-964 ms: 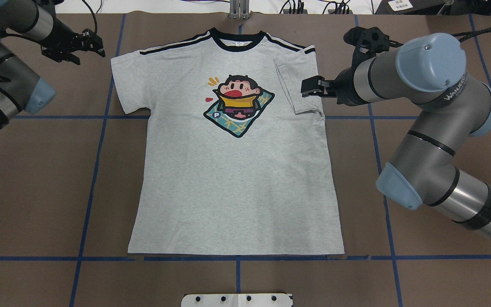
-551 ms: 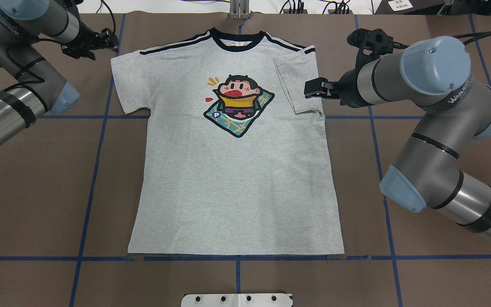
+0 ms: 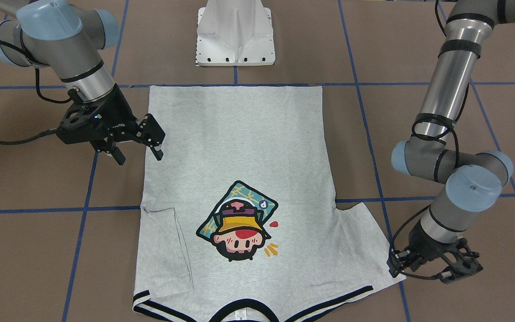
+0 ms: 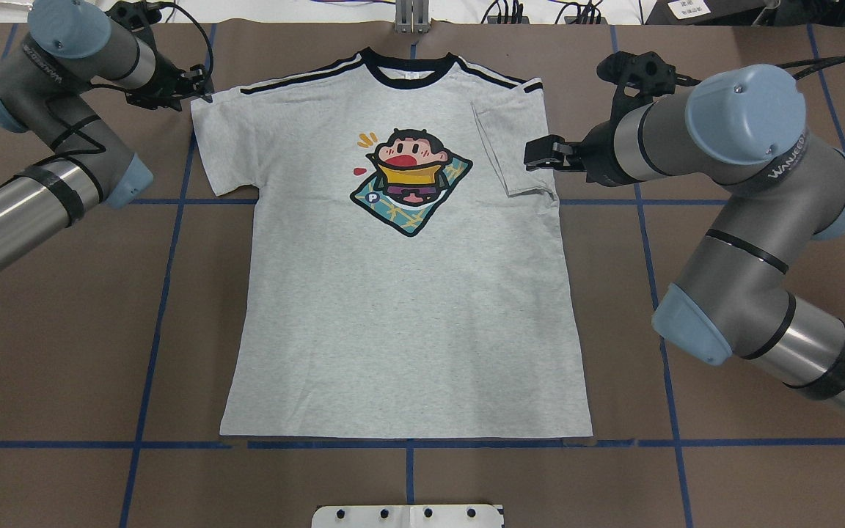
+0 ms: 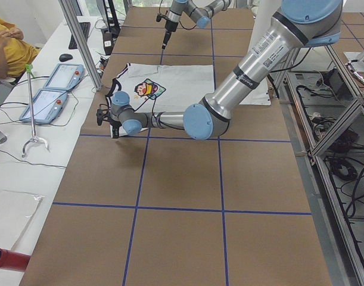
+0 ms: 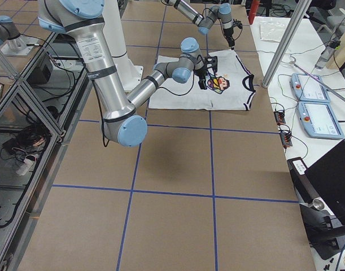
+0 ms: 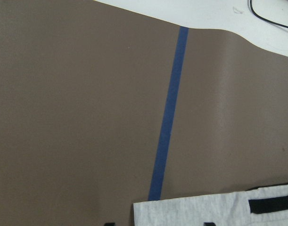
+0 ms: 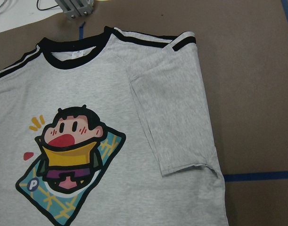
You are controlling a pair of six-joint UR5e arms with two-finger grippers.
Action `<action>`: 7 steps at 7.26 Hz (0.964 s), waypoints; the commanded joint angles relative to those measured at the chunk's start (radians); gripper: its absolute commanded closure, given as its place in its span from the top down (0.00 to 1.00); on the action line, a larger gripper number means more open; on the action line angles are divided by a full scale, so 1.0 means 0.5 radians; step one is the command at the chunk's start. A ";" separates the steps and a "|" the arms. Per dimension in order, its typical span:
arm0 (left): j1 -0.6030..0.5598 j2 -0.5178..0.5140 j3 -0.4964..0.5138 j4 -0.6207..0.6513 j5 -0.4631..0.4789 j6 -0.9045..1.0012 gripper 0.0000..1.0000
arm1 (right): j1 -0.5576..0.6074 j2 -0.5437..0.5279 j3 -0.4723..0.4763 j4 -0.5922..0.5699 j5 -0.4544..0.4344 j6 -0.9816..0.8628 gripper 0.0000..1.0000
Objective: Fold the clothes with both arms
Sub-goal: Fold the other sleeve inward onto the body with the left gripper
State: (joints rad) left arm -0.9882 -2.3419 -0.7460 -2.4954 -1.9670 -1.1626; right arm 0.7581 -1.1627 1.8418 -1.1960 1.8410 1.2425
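Right wrist-mounted: "P" badge on T-shirt

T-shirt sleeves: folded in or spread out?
One each. The sleeve on the robot's right lies folded over the T-shirt body; the left sleeve is spread flat.

One T-shirt, two arms, one white pedestal base.
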 commanded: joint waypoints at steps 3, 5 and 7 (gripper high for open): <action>0.016 -0.035 0.102 -0.080 0.016 0.000 0.52 | -0.001 0.000 -0.005 -0.001 0.000 0.000 0.99; 0.016 -0.038 0.114 -0.080 0.019 0.000 0.27 | -0.001 0.000 -0.005 -0.001 0.000 0.000 0.99; 0.016 -0.044 0.114 -0.077 0.019 0.009 0.00 | -0.001 -0.003 -0.005 -0.001 -0.003 0.000 0.99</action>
State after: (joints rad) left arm -0.9797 -2.3618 -0.6895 -2.5349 -1.9579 -1.1610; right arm 0.7578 -1.1632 1.8393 -1.1965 1.8404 1.2425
